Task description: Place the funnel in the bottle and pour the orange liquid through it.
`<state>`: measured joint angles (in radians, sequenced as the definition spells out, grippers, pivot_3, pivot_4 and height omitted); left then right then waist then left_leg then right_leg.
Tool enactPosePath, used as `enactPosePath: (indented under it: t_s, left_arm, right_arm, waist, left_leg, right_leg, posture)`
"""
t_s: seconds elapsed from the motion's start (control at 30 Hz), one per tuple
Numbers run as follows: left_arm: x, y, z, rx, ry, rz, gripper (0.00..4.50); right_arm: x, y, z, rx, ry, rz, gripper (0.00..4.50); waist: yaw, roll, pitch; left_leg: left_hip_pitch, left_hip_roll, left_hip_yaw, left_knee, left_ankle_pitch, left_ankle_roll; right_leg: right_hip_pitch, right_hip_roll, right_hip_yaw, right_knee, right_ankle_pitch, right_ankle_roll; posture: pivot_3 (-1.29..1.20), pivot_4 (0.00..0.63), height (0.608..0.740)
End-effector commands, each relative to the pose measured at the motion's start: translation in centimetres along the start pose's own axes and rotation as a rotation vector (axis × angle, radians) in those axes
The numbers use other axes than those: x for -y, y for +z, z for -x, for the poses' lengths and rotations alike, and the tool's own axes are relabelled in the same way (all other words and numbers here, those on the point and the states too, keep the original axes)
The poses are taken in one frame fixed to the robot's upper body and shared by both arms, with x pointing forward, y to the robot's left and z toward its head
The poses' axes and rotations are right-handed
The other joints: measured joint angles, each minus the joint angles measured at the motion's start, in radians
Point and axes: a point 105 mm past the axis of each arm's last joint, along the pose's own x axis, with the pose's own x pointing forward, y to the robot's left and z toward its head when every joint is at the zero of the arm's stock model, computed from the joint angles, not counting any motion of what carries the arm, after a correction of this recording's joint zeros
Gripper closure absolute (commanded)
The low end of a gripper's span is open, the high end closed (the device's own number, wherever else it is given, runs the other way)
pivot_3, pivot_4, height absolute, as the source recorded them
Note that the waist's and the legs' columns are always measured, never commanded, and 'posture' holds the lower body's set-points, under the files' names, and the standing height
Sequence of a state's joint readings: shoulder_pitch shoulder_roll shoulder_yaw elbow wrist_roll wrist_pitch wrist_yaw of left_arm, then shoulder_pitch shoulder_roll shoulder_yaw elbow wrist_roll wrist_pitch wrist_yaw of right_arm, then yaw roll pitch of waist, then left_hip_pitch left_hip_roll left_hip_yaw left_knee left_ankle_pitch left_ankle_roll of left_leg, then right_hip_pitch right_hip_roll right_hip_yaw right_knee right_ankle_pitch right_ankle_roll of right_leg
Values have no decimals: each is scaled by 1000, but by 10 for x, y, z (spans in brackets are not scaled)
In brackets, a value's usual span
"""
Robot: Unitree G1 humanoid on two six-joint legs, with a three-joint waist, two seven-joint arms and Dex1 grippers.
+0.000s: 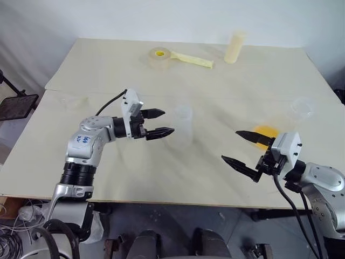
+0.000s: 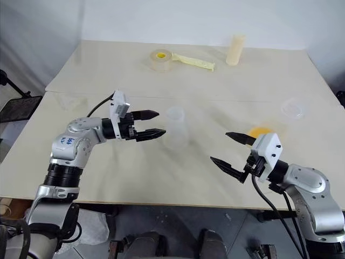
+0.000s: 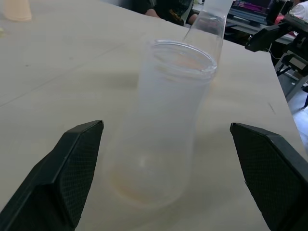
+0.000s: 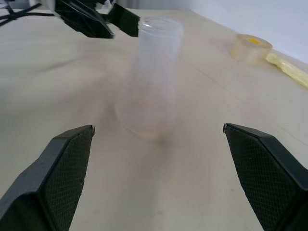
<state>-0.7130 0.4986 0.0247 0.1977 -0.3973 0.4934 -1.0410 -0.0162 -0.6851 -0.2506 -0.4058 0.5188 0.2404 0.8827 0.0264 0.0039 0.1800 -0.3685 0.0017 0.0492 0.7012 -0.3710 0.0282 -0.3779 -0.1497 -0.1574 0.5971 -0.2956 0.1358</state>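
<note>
Bottle (image 1: 183, 127): clear plastic flask, upright at mid-surface (image 1: 161, 172), faint orange residue at base. Left pincer (image 1: 159, 123) released, just beside it; right pincer (image 1: 241, 147) released, well apart. Orange liquid (image 1: 265, 131) behind right pincer. Tape roll (image 1: 159, 57), cream cylinder (image 1: 234, 47) at far edge.

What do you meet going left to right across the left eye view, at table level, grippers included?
Left gripper → bottle → right gripper → orange liquid in its clear cup → the clear funnel.
</note>
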Motion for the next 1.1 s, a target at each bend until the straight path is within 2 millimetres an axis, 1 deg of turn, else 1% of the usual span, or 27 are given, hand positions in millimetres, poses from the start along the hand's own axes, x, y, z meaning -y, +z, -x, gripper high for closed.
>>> enactPosePath:
  t_s: [0.03,0.1,0.2,0.3,0.33,0.47,0.57,0.67,0.8,0.9,1.1]
  left_arm:
    - [6,17,12,75,-23,-87,21]
    - [9,15,20,87,-33,-102,21]
    - [14,5,39,91,-48,-153,21]
    - [17,-8,54,104,-36,-134,21]
    - [18,-10,57,112,-37,-134,21]
    - [22,-6,59,196,-58,-153,21]
    - [23,1,58,266,-66,-145,21]
    - [25,2,56,292,-83,-141,21]
    - [27,5,54,330,-105,-139,21]
    - [30,7,53,355,-126,-136,21]
    - [34,8,53,372,-128,-144,21]
  right_arm:
    - [1,13,6,21,-24,40,0]
    - [2,11,9,11,-57,33,0]
    - [12,6,21,-16,-193,13,0]
    - [14,-4,45,-82,-337,-18,0]
    - [14,-6,50,-97,-368,-29,0]
    - [16,-9,73,-137,-505,-69,0]
    - [16,-4,87,-115,-578,-82,0]
    - [18,-2,94,-102,-638,-81,0]
    - [28,-3,104,-93,-726,-69,0]
    - [34,-5,102,-85,-745,-74,0]
    - [60,-8,98,-54,-816,-64,0]
  waist:
    - [0,0,0]
    - [1,0,0]
    - [0,0,0]
    - [4,0,0]
    - [5,0,0]
    - [10,1,0]
    - [10,1,0]
    - [7,1,0]
    - [2,1,0]
    - [-1,1,-1]
    - [0,1,-1]
  left_leg:
    - [0,0,0,0,0,0]
    - [0,0,0,0,0,0]
    - [0,0,-2,0,0,0]
    - [0,0,-2,0,0,0]
    - [0,0,-1,0,0,0]
    - [0,-1,-2,1,0,0]
    - [1,0,-1,1,0,0]
    - [2,0,-1,0,0,0]
    - [2,0,-1,0,0,0]
    - [3,0,-1,0,0,0]
    - [3,0,-1,0,0,0]
  right_leg:
    - [0,0,0,0,0,0]
    - [0,0,0,0,0,0]
    - [0,0,0,0,0,0]
    - [0,0,0,0,0,0]
    - [0,0,0,0,0,0]
    - [1,-1,2,0,0,0]
    - [1,0,2,0,0,0]
    - [1,0,2,0,0,0]
    - [1,0,2,1,0,0]
    - [1,0,2,1,0,0]
    - [1,0,3,1,0,0]
  posture:
    - [0,150,740]
    - [0,150,740]
    - [0,150,740]
    - [0,150,740]
    - [0,150,740]
    - [0,150,740]
    - [0,150,740]
    - [0,150,740]
    - [0,150,740]
    - [0,150,740]
    - [0,150,740]
